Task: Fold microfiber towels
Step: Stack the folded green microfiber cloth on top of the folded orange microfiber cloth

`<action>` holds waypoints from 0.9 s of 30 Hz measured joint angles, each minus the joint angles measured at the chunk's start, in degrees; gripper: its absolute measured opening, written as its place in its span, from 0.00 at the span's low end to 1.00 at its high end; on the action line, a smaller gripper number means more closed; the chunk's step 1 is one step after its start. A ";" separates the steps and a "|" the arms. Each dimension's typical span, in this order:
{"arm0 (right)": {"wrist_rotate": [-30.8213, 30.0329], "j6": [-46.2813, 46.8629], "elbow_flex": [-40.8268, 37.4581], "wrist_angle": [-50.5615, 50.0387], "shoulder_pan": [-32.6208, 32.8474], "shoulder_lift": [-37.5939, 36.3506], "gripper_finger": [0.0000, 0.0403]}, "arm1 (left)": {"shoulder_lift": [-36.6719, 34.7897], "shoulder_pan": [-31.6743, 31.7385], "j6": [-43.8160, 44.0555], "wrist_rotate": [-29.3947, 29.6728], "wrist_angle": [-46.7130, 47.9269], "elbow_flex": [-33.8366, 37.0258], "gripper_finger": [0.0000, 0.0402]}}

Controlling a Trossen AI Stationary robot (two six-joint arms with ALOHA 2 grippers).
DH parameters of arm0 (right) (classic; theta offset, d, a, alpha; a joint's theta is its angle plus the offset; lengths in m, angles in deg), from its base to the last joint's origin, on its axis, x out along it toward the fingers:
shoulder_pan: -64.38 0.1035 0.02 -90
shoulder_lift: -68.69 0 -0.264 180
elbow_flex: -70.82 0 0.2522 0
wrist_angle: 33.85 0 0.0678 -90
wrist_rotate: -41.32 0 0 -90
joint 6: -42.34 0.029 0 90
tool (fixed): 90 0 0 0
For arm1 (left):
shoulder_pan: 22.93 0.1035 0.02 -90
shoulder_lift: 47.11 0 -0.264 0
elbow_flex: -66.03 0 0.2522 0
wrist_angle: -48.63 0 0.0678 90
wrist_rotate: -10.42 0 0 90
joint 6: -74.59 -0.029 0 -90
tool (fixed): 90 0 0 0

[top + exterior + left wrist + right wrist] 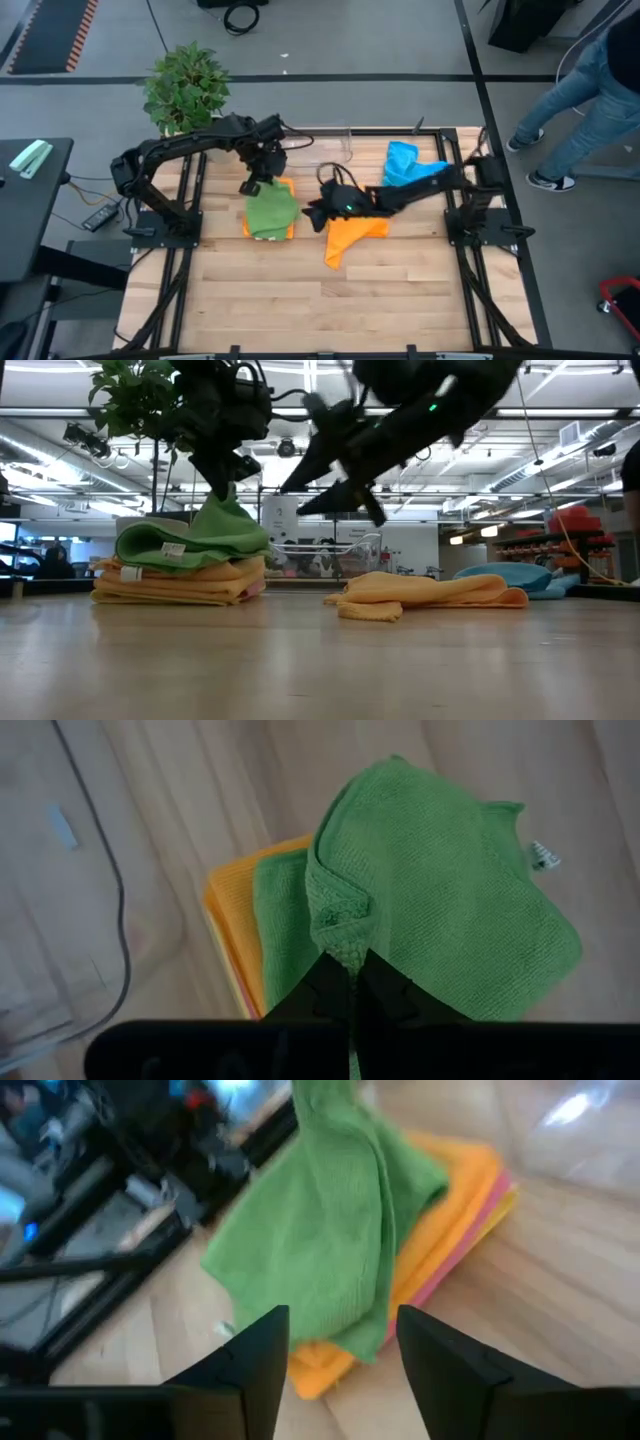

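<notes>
A green towel lies on a stack of folded orange, pink and yellow towels at the table's far left. My left gripper is shut on the green towel and holds part of it up in a peak. My right gripper hovers open just right of the stack, above the table; in its wrist view the green towel lies ahead of its fingers. A crumpled orange towel lies in the middle. A blue towel lies at the far right. My left gripper pinches a puckered bit of the green towel near its edge between its two fingers, coming from above and pointing steeply down. That bit is drawn up into a peak, while the rest of the towel drapes over the stack.
A clear plastic bin stands at the far edge behind the stack, a potted plant beyond the far left corner. A person stands off the table's right. The near half of the wooden table is bare.
</notes>
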 joint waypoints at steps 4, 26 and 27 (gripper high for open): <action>8.32 -3.28 4.34 -0.97 -4.72 5.84 0.52 | -0.01 0.03 1.19 0.00 -0.40 0.00 0.01; 16.22 4.17 4.69 13.88 -8.19 14.34 0.59 | 0.00 4.07 -1.50 0.24 -4.83 0.00 0.02; 16.04 4.19 4.73 14.00 -8.08 14.30 0.56 | 0.00 4.05 -1.45 0.22 -5.19 0.00 0.03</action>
